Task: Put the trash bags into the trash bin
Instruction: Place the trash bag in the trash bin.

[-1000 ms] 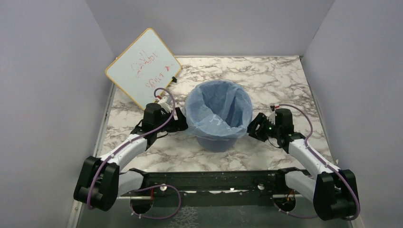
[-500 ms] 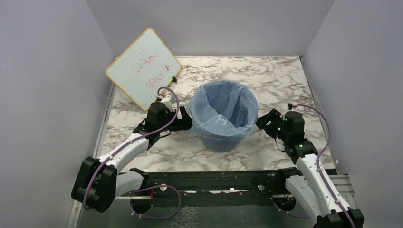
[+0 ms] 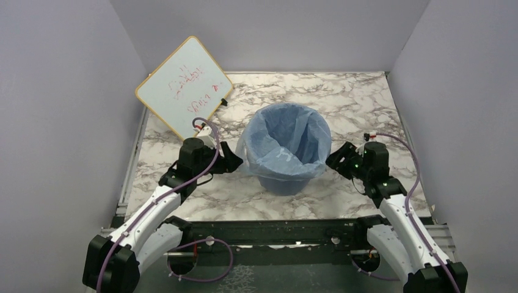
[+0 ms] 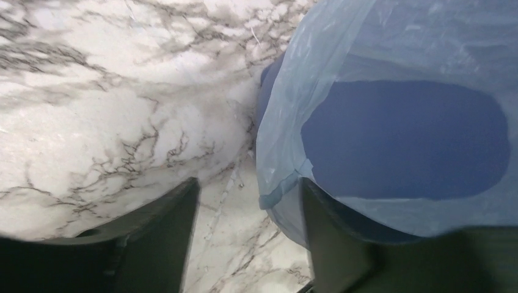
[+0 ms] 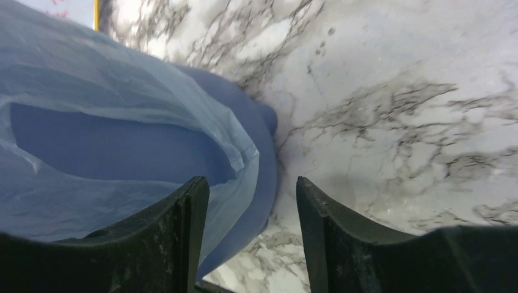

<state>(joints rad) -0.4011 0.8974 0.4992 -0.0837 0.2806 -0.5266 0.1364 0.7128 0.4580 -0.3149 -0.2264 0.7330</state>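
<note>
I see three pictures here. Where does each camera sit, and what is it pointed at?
Top external: high behind the arm bases, looking down and forward at the table, white board, trash bin, left gripper and right gripper.
Left wrist: on the left arm, facing the bin's side; its two dark fingers at the bottom.
Right wrist: likewise from the opposite side; own fingers below.
Shared: every view shows the trash bag draped over the rim.

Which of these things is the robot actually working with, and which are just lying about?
In the job: light-blue trash bag, lining the blue bin; left gripper, right gripper.
Lying about: white board with red writing, back left.
</note>
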